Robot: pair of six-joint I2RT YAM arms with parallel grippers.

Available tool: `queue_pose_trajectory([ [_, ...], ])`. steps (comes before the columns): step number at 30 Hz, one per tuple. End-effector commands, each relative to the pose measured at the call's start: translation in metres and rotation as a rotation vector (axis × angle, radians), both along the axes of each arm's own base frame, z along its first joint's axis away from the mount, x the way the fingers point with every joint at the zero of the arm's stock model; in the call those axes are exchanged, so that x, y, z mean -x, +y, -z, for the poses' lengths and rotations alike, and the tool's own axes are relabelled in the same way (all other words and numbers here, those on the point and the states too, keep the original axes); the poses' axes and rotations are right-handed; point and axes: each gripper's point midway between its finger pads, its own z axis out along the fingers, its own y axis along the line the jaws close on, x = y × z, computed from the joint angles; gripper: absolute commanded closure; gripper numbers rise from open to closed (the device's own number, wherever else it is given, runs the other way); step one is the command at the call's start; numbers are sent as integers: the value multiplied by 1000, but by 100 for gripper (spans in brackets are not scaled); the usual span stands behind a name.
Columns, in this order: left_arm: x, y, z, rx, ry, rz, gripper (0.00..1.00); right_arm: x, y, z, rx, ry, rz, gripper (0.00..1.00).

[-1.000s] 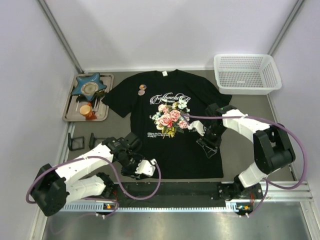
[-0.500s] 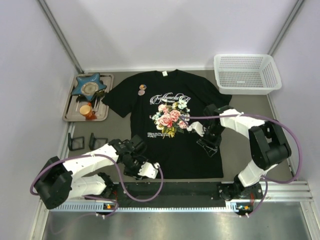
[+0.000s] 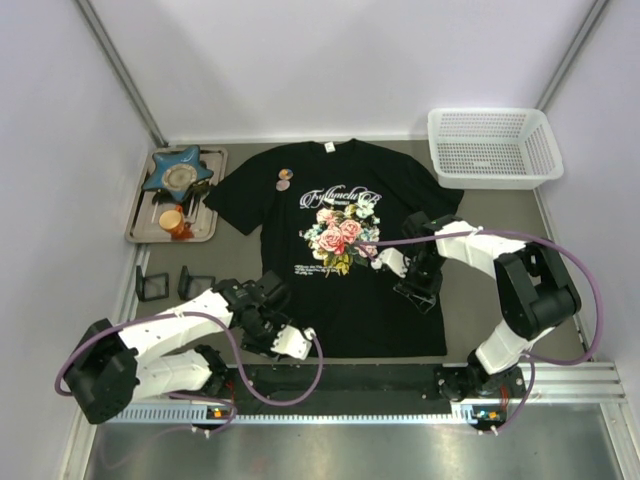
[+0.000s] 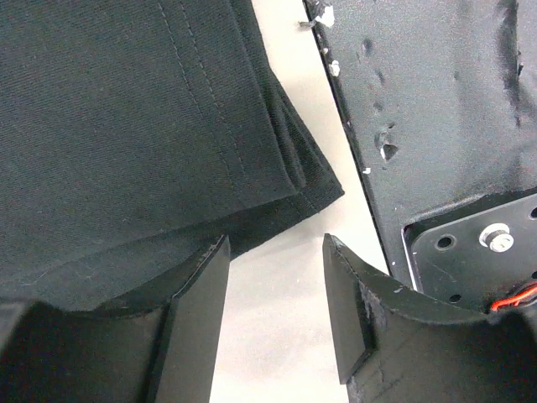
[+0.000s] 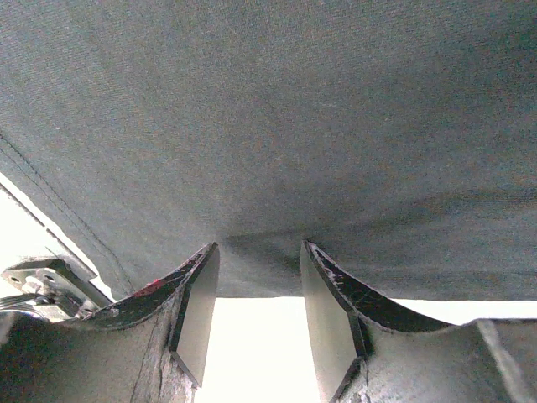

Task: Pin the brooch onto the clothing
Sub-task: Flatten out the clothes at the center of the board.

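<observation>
the brooch is seen as a small round pale pink disc with no long axis. it lies on the black t-shirt beside the collar, on the left arm's side. it is well apart from both arms and straight beyond the left end effector, which is half open at the hem corner. the right end effector is half open at the shirt's side edge, and nothing is held.
</observation>
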Motion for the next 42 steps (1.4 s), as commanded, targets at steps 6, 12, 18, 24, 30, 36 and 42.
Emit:
queue_pose_trajectory([
  [6,-7,-17,-4,56,0,17,44,0,-16,18,74,-15,-37,55],
  [12,-3,-19,11,25,60,-5,58,-3,-16,16,76,-26,-39,54],
  [18,10,2,-7,-35,81,71,100,-4,-17,14,79,-37,-43,55],
  [24,12,39,-24,-157,18,179,100,3,-29,18,113,-38,-86,56],
  [30,23,51,-35,-189,71,279,100,5,-34,15,127,-55,-108,57],
  [36,21,55,-38,-210,55,310,98,10,-34,6,116,-54,-120,57],
  [42,20,63,-46,-246,44,312,76,13,-36,-5,106,-70,-142,54],
])
